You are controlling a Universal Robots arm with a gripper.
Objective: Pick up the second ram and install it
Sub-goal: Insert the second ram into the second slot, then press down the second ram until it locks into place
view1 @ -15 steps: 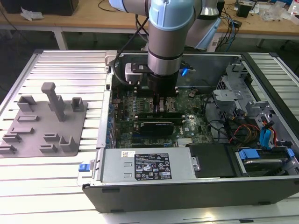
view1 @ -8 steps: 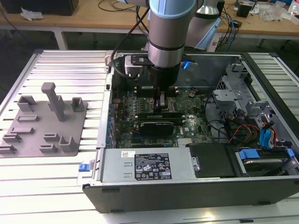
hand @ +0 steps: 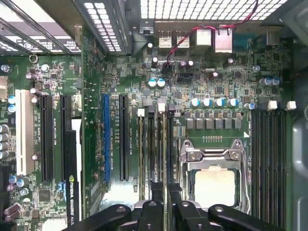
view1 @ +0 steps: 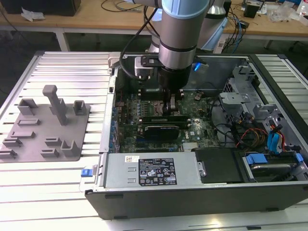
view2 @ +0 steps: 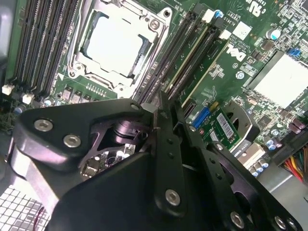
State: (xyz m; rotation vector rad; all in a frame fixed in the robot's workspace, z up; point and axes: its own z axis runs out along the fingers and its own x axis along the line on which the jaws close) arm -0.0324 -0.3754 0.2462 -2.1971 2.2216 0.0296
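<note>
The arm reaches down into the open computer case (view1: pixel 192 187), which lies on the slatted table (view1: pixel 62 72), and the gripper (view1: pixel 172 103) stands low over the motherboard (view1: pixel 144 108). In the second wrist view the gripper (view2: pixel 162 103) has its fingers (view2: pixel 169 144) drawn close together above the memory slots (view2: pixel 185 53) beside the processor socket (view2: pixel 115 43) (whether a thin board is pinched between them cannot be told). The second ram (hand: pixel 168 144) appears to stand in a slot just ahead of the fingertips. The grey fixture plate (view1: pixel 45 127) sits on the table, close beside the case.
</note>
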